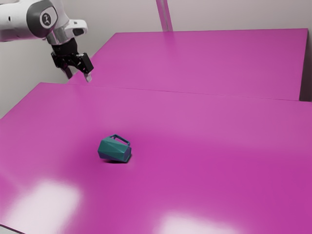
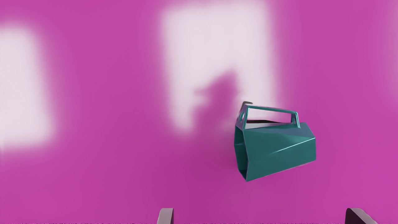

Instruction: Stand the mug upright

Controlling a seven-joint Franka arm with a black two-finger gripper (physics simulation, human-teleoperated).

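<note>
We see the mug (image 2: 276, 149) lying on its side on the counter (image 1: 219, 146), its handle (image 2: 272, 109) uppermost in the exterior view, so the task's goal isn't met as things lie. Our claw (image 1: 79, 77) is spread wide, with nothing between its fingers, and hangs high over the counter. We'd judge the step in hand to be getting to the mug and taking hold of it.

The next move, as we see it, calls for bringing the claw down and across to the mug, lining the fingers up on either side of its body or handle, and closing. After that we'd need to lift a little and roll the mug so its open mouth faces up and its base meets the counter.

The mug lies well apart from our claw: below it and toward the exterior view's right. In the wrist view, the handle stands on the side of the mug away from our fingertips.
</note>
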